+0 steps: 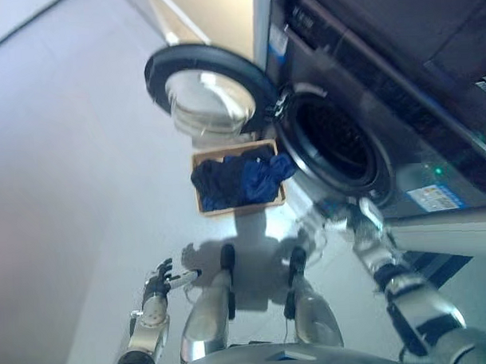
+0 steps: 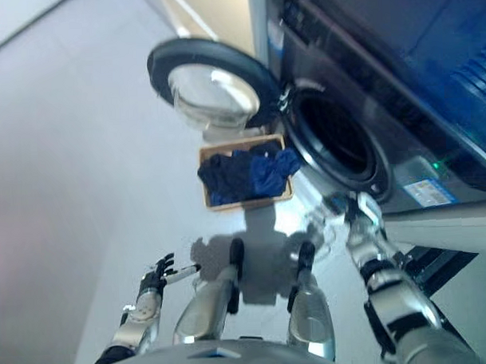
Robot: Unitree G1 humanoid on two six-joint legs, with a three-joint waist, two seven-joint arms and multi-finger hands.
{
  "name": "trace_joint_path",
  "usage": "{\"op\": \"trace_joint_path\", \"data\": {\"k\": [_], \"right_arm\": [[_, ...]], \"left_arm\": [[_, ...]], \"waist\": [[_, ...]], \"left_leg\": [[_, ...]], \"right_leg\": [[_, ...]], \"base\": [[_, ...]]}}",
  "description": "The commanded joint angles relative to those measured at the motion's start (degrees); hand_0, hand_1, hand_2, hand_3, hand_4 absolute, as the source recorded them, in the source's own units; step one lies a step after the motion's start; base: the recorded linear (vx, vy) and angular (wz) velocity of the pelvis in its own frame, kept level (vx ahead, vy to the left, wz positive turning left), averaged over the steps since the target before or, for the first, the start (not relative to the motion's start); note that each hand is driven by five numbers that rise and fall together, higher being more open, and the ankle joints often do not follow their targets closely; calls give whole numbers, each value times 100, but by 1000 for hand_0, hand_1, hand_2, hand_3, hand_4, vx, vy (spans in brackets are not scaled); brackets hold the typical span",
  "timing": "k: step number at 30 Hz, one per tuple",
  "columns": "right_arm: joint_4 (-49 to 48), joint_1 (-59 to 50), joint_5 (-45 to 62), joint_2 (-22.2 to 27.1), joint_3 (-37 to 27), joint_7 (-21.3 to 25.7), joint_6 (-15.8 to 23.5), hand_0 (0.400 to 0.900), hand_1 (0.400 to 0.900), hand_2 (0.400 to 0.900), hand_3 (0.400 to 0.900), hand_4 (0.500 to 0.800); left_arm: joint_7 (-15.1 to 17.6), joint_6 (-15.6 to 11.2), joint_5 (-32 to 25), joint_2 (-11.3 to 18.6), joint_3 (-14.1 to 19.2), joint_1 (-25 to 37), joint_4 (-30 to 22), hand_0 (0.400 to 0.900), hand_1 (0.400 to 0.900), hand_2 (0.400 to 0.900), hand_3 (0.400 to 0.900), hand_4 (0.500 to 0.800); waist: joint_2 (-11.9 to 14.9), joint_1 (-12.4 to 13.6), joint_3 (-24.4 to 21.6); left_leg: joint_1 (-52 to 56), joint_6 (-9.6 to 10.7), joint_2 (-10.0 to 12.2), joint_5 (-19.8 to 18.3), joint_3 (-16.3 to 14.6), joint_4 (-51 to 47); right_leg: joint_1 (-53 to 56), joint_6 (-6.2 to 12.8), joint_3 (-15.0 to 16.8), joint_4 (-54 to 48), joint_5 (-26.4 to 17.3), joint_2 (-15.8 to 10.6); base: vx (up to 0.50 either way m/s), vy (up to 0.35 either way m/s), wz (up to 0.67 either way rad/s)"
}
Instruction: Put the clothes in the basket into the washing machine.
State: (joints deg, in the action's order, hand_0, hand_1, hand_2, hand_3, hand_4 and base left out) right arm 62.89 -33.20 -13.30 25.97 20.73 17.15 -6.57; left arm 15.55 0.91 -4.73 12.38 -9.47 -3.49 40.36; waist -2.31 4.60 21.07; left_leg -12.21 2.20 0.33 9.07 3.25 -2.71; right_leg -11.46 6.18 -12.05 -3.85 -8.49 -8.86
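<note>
A tan basket (image 1: 198, 186) stands on the floor in front of the washing machine (image 1: 400, 105), and dark blue clothes (image 1: 241, 180) fill it. The machine's round door (image 1: 208, 87) is swung open to the left, so the dark drum opening (image 1: 337, 143) shows. My left hand (image 1: 161, 280) is low at the left, well short of the basket, open with spread fingers and holding nothing. My right hand (image 1: 328, 215) is near the machine's lower front, just right of the basket; it is blurred.
Pale floor (image 1: 82, 156) spreads to the left of the basket and the door. A cream wall or cabinet (image 1: 213, 15) stands behind the door. The machine's dark top panel (image 1: 429, 32) fills the upper right.
</note>
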Motion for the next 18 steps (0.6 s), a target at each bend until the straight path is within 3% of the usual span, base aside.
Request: {"op": "trace_joint_path", "data": {"k": [1,5,8,11,18], "right_arm": [[-187,-1461,-1366,583,874,408,112,900,900,900,900,800],[-64,-2203,-1981,881,1429,477,14,900,900,900,900,800],[269,-2992,-2933,1201,2230,433,-207,900,900,900,900,800],[508,-3396,-3470,1308,2687,412,-383,900,900,900,900,800],[968,-3966,-3879,1410,3022,453,-669,900,900,900,900,800]], "left_arm": [[84,-372,-165,419,-390,-8,-669,900,900,900,900,800],[151,-423,-283,505,-582,128,-836,900,900,900,900,800],[237,-444,-396,535,-815,301,-946,900,900,900,900,800],[278,-474,-466,578,-976,410,-1175,900,900,900,900,800],[360,-536,-547,616,-1261,671,-1646,900,900,900,900,800]], "waist": [[257,340,372],[268,465,603],[249,630,871],[217,693,872],[42,802,872]], "left_leg": [[-423,17,-94,-522,273,567],[-862,35,-143,-477,429,793],[-1255,42,-222,-500,612,1048],[-1696,36,-302,-526,704,1257],[-2580,-3,-505,-638,825,1755]], "right_leg": [[-565,237,-125,964,238,-218],[-923,224,-236,1164,251,-283],[-1226,216,-411,1448,337,-389],[-1610,220,-503,1654,390,-464],[-2418,201,-518,2166,550,-641]], "base": [[-82,8,17],[-95,-15,26],[-77,-25,38],[-42,7,26],[-41,48,15]]}}
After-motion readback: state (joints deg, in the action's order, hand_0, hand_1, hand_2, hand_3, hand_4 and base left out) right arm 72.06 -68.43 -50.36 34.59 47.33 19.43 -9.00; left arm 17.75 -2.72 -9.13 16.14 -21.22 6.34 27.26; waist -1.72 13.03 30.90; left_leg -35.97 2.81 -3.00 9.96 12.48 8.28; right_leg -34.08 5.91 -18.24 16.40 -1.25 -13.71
